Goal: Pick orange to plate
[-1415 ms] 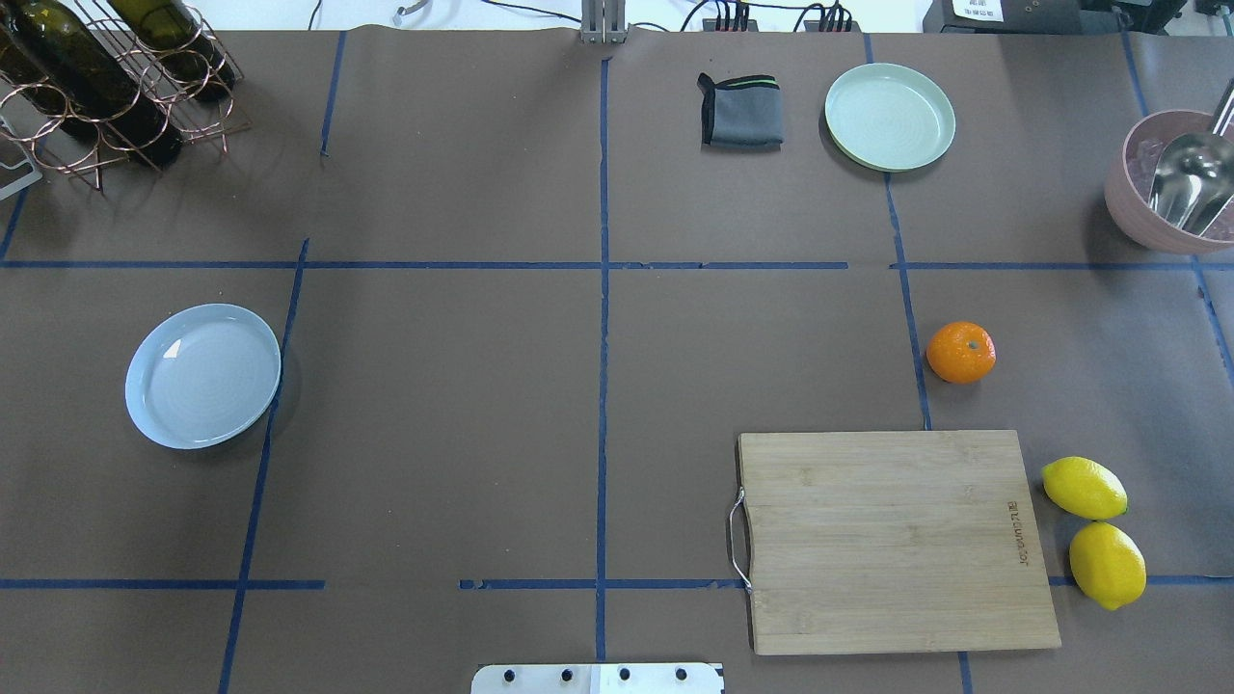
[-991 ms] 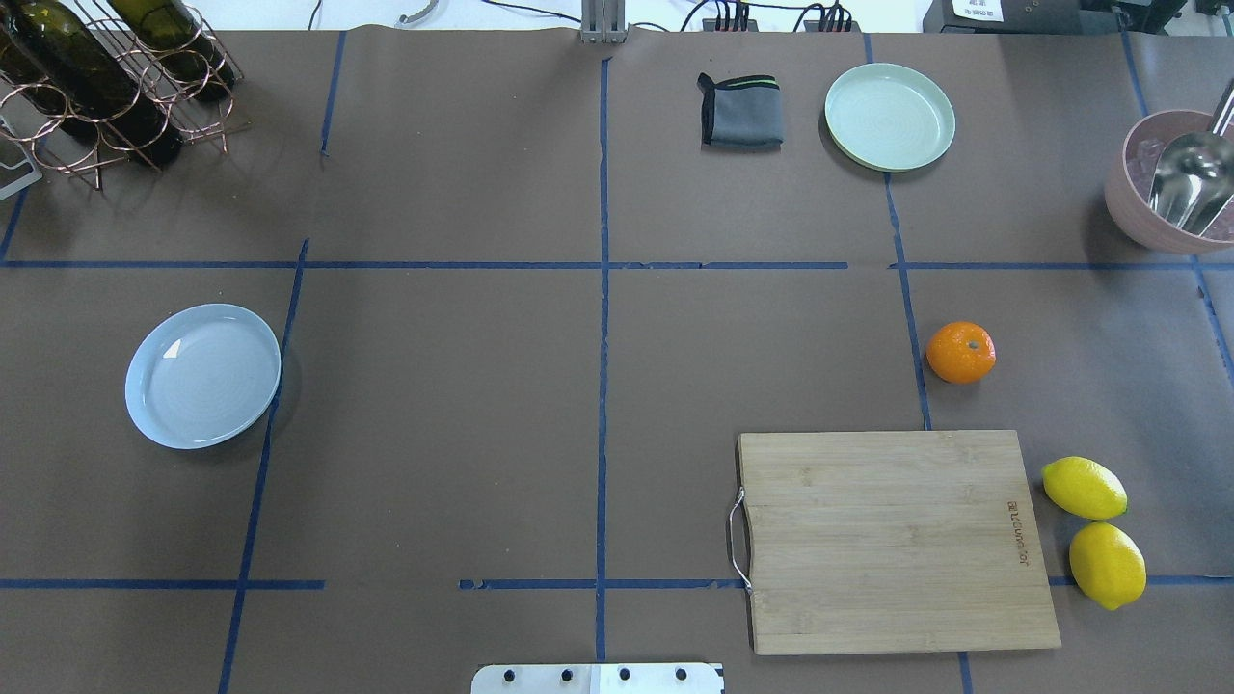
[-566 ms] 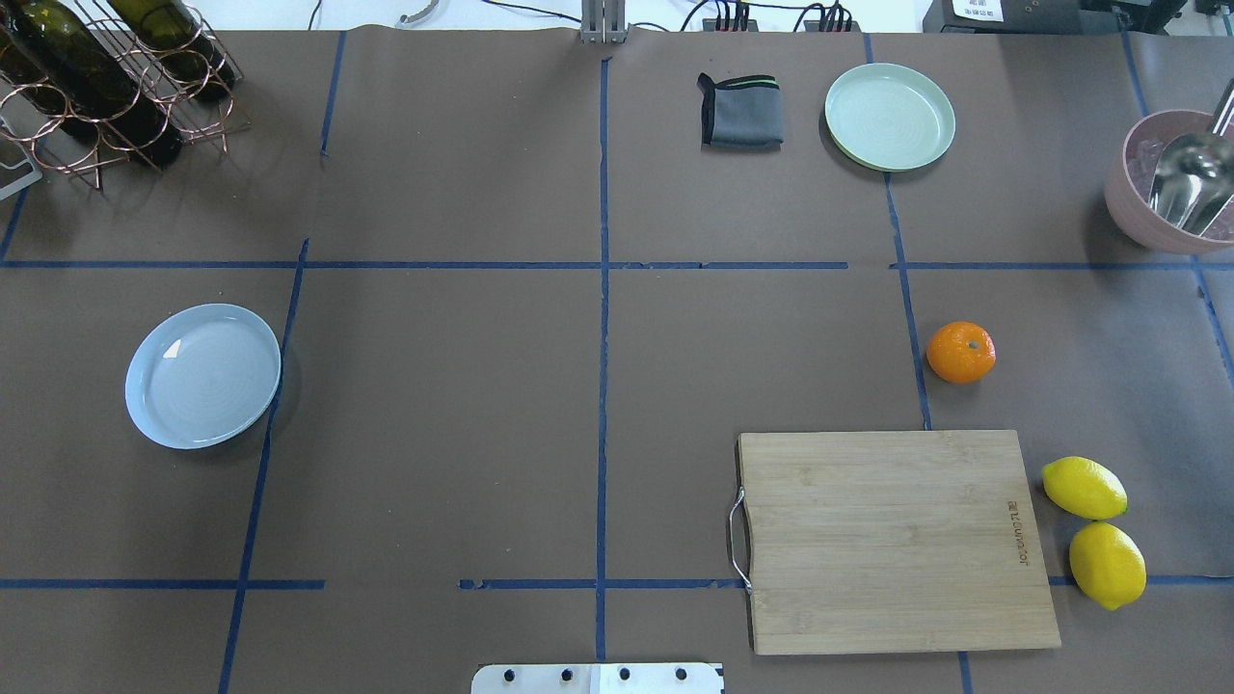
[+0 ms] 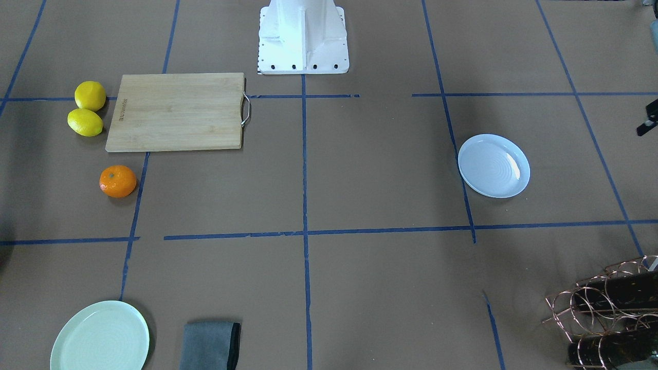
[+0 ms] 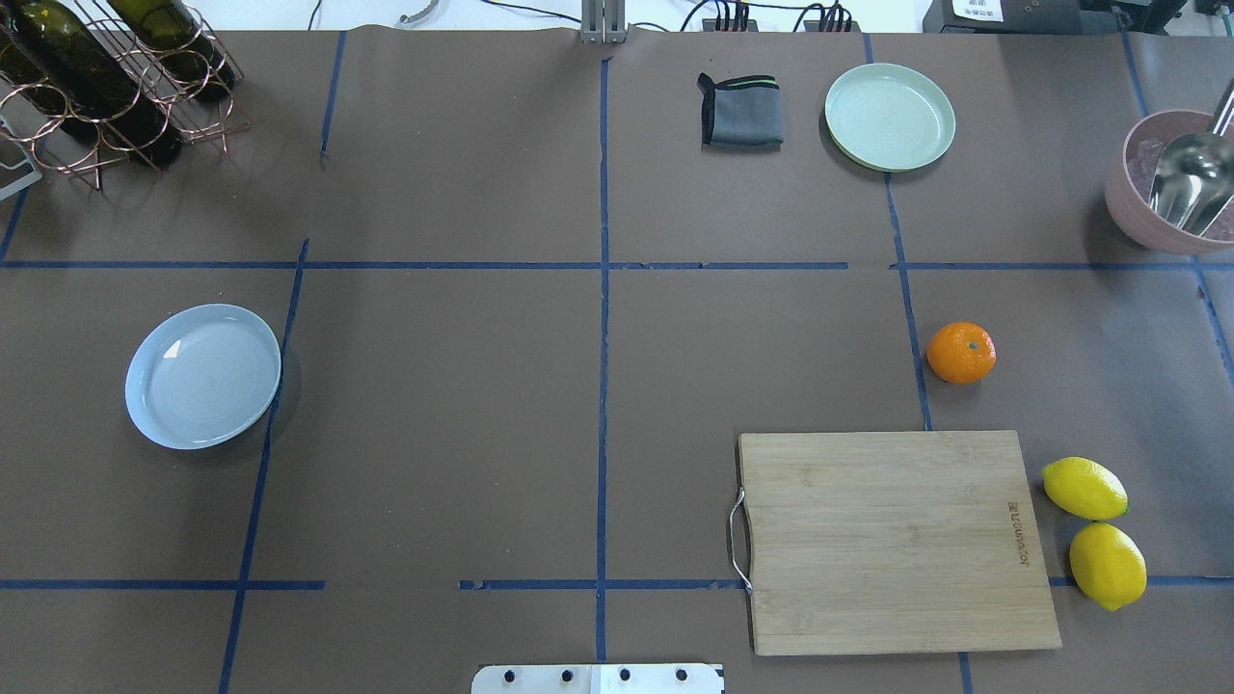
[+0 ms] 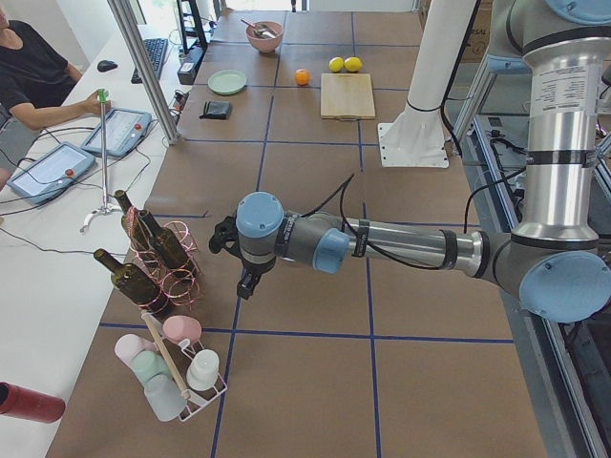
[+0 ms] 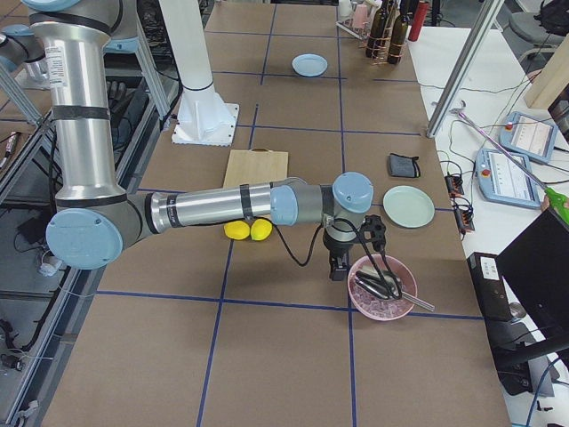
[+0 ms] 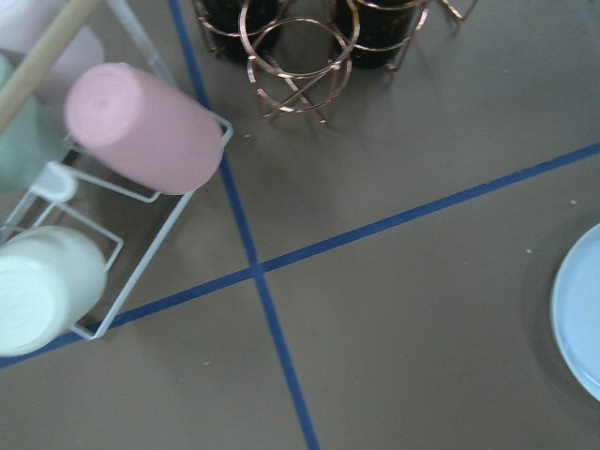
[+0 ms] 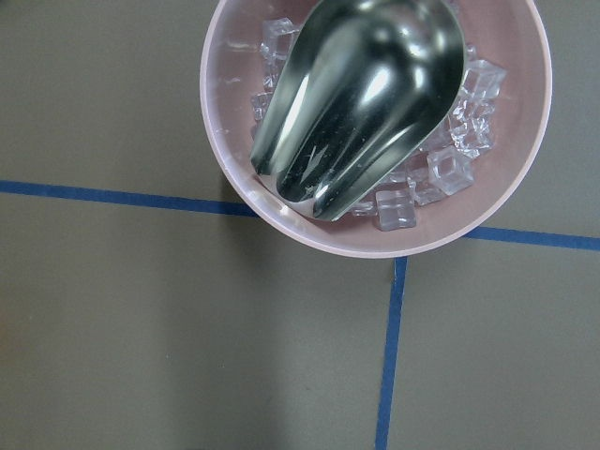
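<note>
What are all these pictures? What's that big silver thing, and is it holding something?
The silver things are two robot arms, a left arm and a right arm. Each ends in two fingers for grabbing.

Two pictures look down on the brown table, one from behind the robot and one from across it. Two look along the table from its ends. Two come from small cameras on the wrists.

On the table are an orange, two lemons, a cutting board, a bluish plate, a green plate, a grey cloth, a pink bowl of ice with a metal scoop, and a bottle rack.

The orange lies alone, with neither arm near it. The fingers of both arms are open and hold nothing.
</note>
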`<state>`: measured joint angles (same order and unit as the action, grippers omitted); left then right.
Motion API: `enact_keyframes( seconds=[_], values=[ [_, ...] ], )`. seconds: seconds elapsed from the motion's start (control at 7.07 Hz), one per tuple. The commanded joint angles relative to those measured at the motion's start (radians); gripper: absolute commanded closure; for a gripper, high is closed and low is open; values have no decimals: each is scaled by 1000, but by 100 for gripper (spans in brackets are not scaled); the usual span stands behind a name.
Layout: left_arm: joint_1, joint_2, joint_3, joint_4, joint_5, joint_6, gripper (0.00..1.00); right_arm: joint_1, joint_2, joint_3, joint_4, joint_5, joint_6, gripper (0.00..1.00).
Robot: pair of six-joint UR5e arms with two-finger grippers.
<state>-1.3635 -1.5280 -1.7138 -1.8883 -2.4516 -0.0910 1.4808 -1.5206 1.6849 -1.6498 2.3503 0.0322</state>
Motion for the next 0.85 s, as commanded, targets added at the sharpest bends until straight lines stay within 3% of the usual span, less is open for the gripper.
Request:
enact_keyframes(
  seconds=[0.0, 0.14, 0.28, 0.57, 0.71],
  values=[
    [299, -7, 31, -236, 142, -534, 1, -20, -4, -2, 39, 1, -1, 0],
    [402, -9, 60, -324, 217, -696, 6, -36, -19, -5, 77, 1, 2, 0],
    [449, -11, 95, -340, 236, -723, 14, -42, -20, -7, 84, 4, 2, 0],
    [461, -11, 102, -341, 273, -725, 16, -45, -20, -8, 82, 27, 2, 0],
    [468, -12, 109, -341, 272, -728, 27, -47, -24, -8, 82, 32, 2, 0]
  ],
)
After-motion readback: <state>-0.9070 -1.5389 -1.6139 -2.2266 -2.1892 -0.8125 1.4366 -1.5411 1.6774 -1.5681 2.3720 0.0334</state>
